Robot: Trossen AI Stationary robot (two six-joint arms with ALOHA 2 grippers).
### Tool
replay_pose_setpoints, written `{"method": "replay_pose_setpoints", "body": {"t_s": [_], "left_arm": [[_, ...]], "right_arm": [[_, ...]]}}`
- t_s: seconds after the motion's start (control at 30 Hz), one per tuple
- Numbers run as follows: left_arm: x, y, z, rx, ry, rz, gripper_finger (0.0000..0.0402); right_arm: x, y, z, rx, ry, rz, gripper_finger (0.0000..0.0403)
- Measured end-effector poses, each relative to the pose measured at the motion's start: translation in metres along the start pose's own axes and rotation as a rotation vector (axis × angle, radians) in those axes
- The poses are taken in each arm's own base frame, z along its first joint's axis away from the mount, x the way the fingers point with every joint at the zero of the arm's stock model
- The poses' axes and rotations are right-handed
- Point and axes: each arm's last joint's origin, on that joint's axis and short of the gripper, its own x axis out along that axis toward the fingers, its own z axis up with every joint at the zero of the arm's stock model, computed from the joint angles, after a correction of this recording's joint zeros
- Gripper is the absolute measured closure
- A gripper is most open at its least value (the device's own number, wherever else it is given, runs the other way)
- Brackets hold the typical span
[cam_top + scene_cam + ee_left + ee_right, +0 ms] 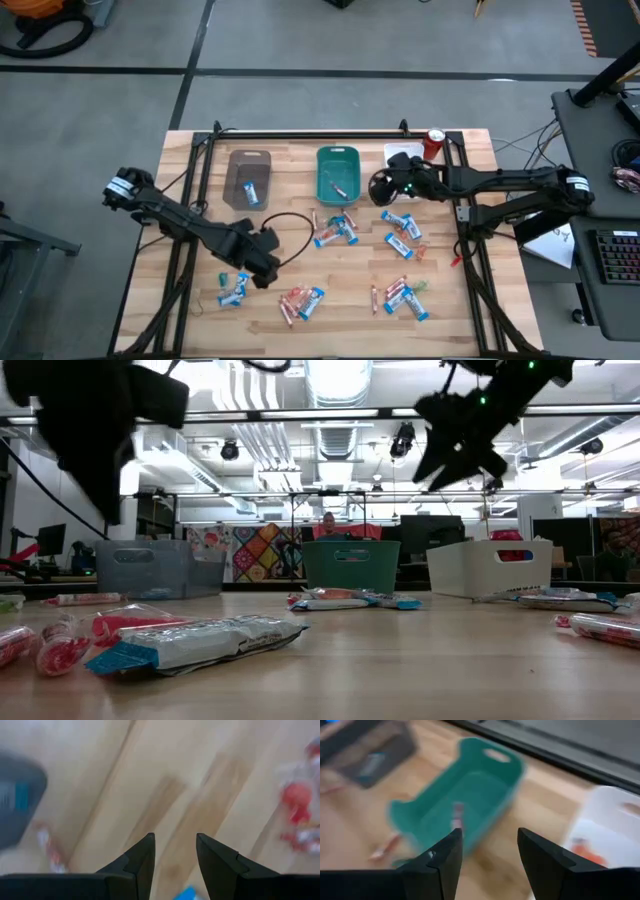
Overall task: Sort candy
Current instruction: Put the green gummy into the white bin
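Many small wrapped candies lie loose on the wooden table: blue-and-white bars and red sticks in the middle, at the right, and near the front. A blue-and-white bar lies close in the low view. My left gripper is open and empty above bare wood, left of the middle. My right gripper is open and empty, raised beside the teal tray, which holds a red stick.
A brown-grey tray holding a blue-wrapped candy, the teal tray and a white tray stand in a row at the far side. A red can stands at the far right. A black cable loop lies by the left arm.
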Motion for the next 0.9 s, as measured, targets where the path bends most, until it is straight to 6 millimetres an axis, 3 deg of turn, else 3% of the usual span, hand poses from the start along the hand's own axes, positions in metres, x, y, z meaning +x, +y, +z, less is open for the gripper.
{"method": "replay_pose_setpoints", "body": {"t_s": [0.17,0.43,0.63,0.77,0.9], "left_arm": [[0.001,0.006,-0.009,-0.048,0.081,0.053,0.0284],[0.009,0.008,-0.019,-0.055,0.254,-0.012,0.0318],[0.02,0.019,-0.034,-0.177,0.362,0.02,0.0339],[0.027,0.027,-0.044,-0.192,0.362,-0.014,0.0357],[0.034,0.035,-0.051,-0.194,0.273,-0.165,0.0365]], "right_arm": [[-0.006,0.01,0.002,-0.048,-0.001,0.061,0.0227],[-0.003,0.009,-0.003,-0.082,0.031,0.043,0.0229],[0.002,0.01,-0.005,-0.097,0.048,0.032,0.0229],[0.003,0.01,-0.006,-0.116,0.053,0.029,0.0229],[0.003,0.01,-0.006,-0.118,0.055,0.028,0.0229]]}}
